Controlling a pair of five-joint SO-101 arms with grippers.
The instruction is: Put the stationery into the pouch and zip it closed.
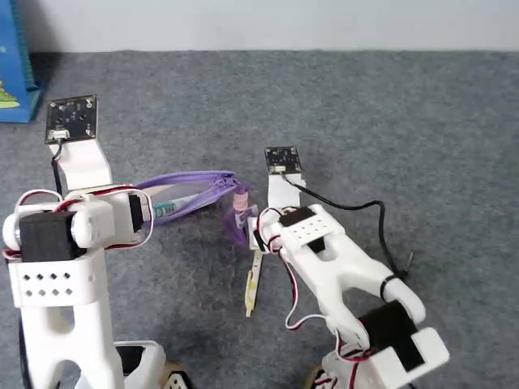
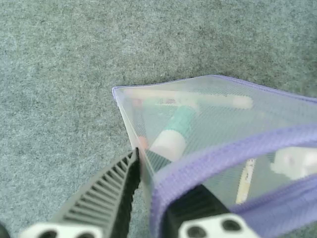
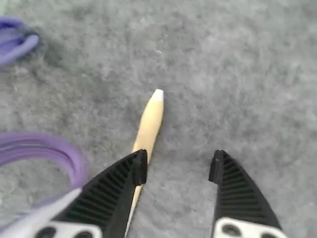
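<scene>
- Clear mesh pouch [image 1: 199, 194] with purple zip trim [image 2: 223, 153], one end held up off the grey carpet [image 1: 405, 105], about 9 o'clock from the high-view centre; mouth open, zip not closed.
- Left gripper [image 2: 148, 173] clenched on pouch end wall: one finger [image 2: 119, 183] outside the mesh, the other tucked under the purple trim.
- Inside pouch: green-and-white tube [image 2: 174, 131] plus a pale pen [image 2: 198, 98], side by side, seen through the mesh.
- Pink zipper pull [image 1: 240, 203] at the pouch's 3 o'clock end, just beside the right arm's wrist.
- Right gripper [image 3: 179, 158] released, jaws spread wide, nothing between them, low over bare carpet.
- Loose cream pen [image 3: 151, 116] with white tip, outside the pouch on the carpet, around 6 o'clock from the zipper pull in the high view; runs under one right-gripper finger [image 3: 124, 178], not grasped.
- Black cable [image 1: 365, 207] trailing off toward 3 o'clock from the right arm.
- Blue box [image 1: 12, 73] at the high view's 10 o'clock edge, well apart from everything else.
</scene>
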